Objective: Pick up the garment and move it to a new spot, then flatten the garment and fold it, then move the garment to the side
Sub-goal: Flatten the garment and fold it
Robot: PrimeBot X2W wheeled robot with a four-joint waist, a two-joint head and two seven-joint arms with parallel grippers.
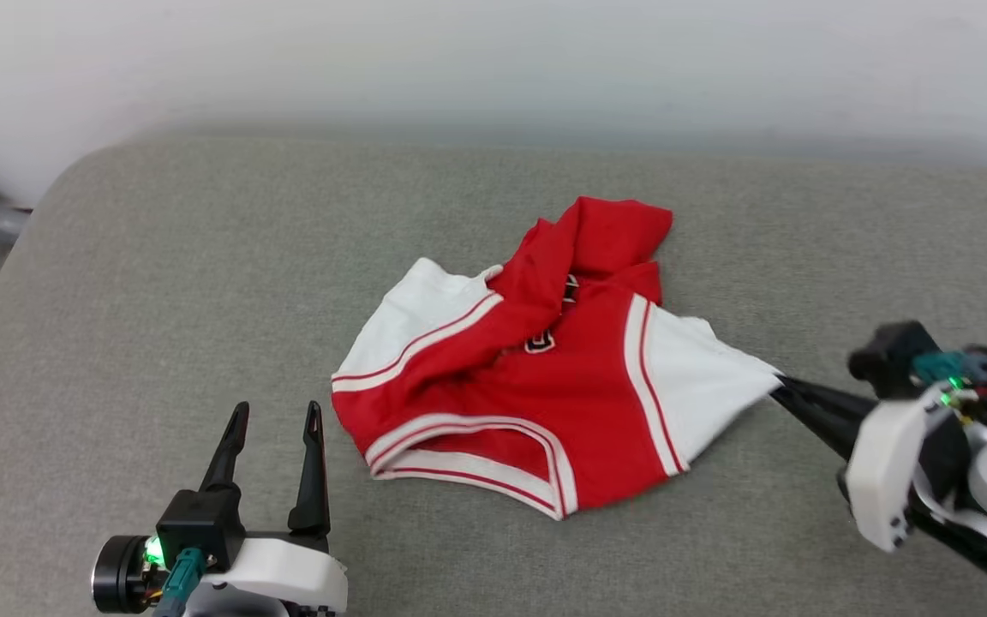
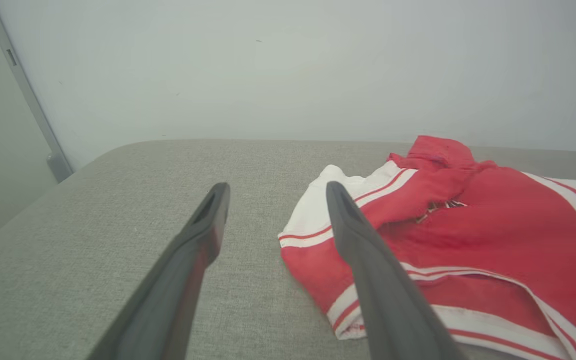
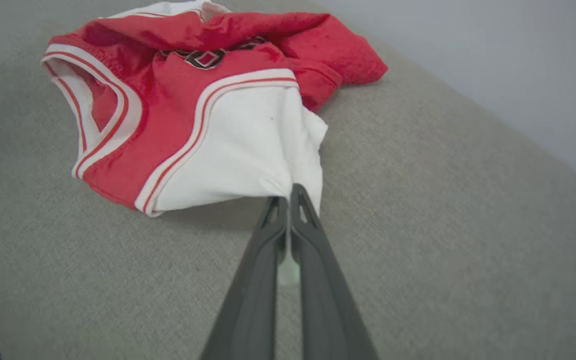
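Contact is made between the right gripper (image 1: 780, 387) and the garment (image 1: 536, 377) at the tip of one white sleeve (image 1: 699, 386). The two dark fingers are pressed together there, with a thin fold of white cloth pinched between them. In the right wrist view the cloth is seen running down the slit between the fingers. The sleeve is drawn out to a point toward that gripper.

The garment is laid crumpled near the middle of a grey pad (image 1: 159, 283), with its red body bunched and folded over itself at the far end. The other sleeve (image 1: 408, 326) is spread on the robot's left side. An opening (image 1: 476, 463) edged in red-and-white striped trim is turned toward the robot. Part of the black, white-edged lettering (image 1: 541, 343) is shown among the folds, but it cannot be read in full.

The left gripper (image 1: 278, 411) is held at the near left, well above the pad. Its fingers are set wide apart, with nothing between them, and are pointed away from the robot. It is placed near the garment's left edge, without touching it. A pale wall (image 1: 493, 60) is seen behind the pad.
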